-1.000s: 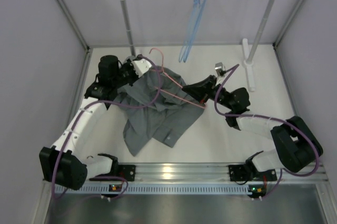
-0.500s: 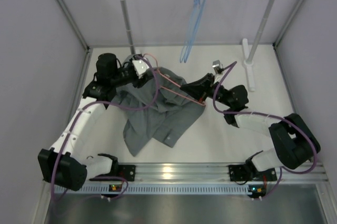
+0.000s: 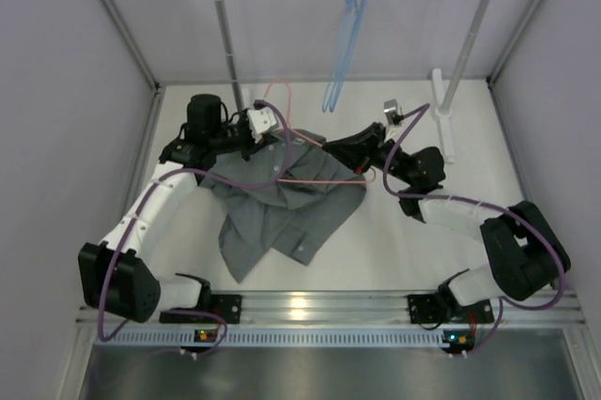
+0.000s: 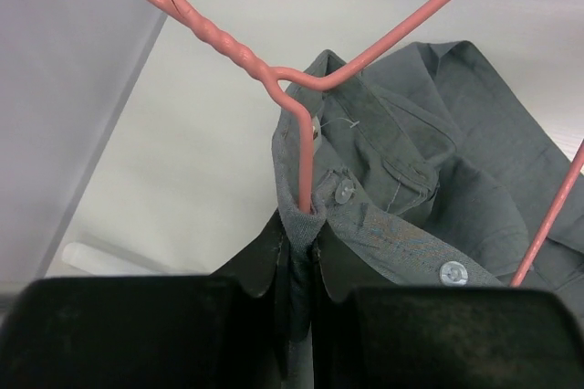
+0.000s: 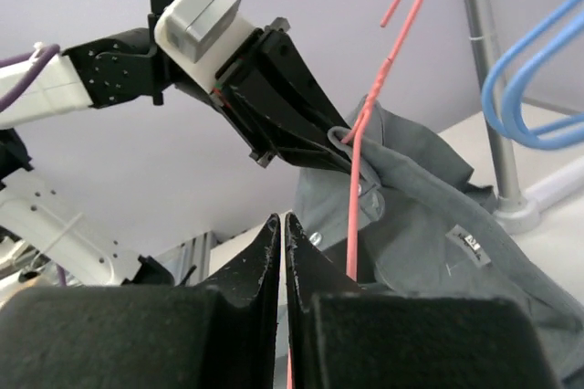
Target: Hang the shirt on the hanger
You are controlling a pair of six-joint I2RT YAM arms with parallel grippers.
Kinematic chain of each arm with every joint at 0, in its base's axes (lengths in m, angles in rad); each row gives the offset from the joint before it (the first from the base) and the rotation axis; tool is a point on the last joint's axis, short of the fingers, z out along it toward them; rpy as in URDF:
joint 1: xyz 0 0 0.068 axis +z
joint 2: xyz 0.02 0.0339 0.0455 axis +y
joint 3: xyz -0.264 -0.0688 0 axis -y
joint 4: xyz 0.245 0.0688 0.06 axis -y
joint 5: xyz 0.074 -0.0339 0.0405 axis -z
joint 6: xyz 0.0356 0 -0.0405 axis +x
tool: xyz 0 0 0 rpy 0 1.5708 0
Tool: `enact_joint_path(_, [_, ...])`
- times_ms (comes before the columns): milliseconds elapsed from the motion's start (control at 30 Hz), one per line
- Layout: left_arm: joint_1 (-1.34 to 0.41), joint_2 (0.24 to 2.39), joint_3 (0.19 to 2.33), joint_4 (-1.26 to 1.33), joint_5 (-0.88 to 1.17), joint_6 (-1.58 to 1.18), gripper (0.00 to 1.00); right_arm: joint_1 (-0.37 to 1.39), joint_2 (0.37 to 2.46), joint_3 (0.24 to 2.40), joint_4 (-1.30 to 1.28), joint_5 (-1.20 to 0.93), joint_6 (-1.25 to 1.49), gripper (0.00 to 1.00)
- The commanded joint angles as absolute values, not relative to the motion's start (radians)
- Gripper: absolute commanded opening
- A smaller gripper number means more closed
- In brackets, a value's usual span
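We judge the collar grip to be the weak point. The left fingers (image 4: 255, 270) are clamped on a thin fold of the shirt (image 3: 282, 207), just where one shoulder of the hanger (image 4: 306, 156) dips into the collar, and a tug from the wire could drag the cloth free. The right fingers (image 5: 260, 261) are pressed together on the pink wire, which may twist there. Most of the shirt lies heaped on the bench (image 3: 394, 240), with its collar end lifted. The left arm (image 3: 155, 207) reaches far back with its wrist turned inward, and the right arm (image 3: 460, 217) stretches across toward it.
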State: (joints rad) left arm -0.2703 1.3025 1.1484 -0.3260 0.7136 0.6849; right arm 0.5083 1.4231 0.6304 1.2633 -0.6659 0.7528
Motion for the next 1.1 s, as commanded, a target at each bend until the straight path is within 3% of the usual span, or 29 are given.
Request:
enact_joint_path(0, [-0.267, 1.235, 1.216, -0.221, 0.698, 0.548, 0.0, 0.509, 1.483, 0.687, 1.706, -0.73, 0.814, 0.02])
enact_joint_path(67, [-0.267, 1.21, 1.213, -0.213, 0.681, 0.543, 0.0, 0.485, 1.537, 0.702, 1.704, -0.736, 0.842, 0.16])
enact_joint_path(100, [-0.265, 1.178, 1.203, -0.207, 0.664, 0.549, 0.0, 0.476, 1.557, 0.718, 1.703, -0.756, 0.869, 0.35])
enact_joint_path(167, [-0.267, 1.14, 1.183, -0.186, 0.64, 0.548, 0.0, 0.448, 1.594, 0.722, 1.704, -0.776, 0.899, 0.63])
enact_joint_path(300, [-0.267, 1.025, 1.102, -0.124, 0.582, 0.594, 0.0, 0.387, 1.56, 0.661, 1.701, -0.758, 0.943, 0.79])
enact_joint_path(467, [-0.265, 0.924, 1.017, -0.104, 0.489, 0.661, 0.0, 0.29, 1.363, 0.612, 1.53, -0.753, 0.892, 0.9])
enact_joint_path(600, [-0.265, 0.874, 0.991, -0.084, 0.509, 0.681, 0.0, 0.291, 1.169, 0.607, 0.951, -0.574, 0.555, 0.94])
enact_joint_path(733, [-0.265, 0.85, 0.997, -0.06, 0.531, 0.649, 0.0, 0.294, 1.066, 0.568, 0.773, -0.474, 0.471, 0.95])
enact_joint_path(867, [-0.264, 0.845, 1.011, -0.061, 0.532, 0.627, 0.0, 0.371, 1.042, 0.378, 0.993, -0.415, 0.574, 0.93])
enact_joint_path(900, [-0.265, 0.844, 1.014, -0.06, 0.535, 0.626, 0.0, 0.456, 1.04, 0.355, 1.021, -0.366, 0.552, 0.93])
enact_joint_path(1000, [-0.265, 0.839, 1.025, -0.063, 0.544, 0.617, 0.0, 0.689, 1.037, 0.325, 0.956, -0.099, 0.456, 0.91])
enact_joint_path(1067, [-0.265, 0.828, 1.032, -0.066, 0.563, 0.609, 0.0, 0.799, 1.08, 0.302, 1.047, 0.092, 0.427, 0.91])
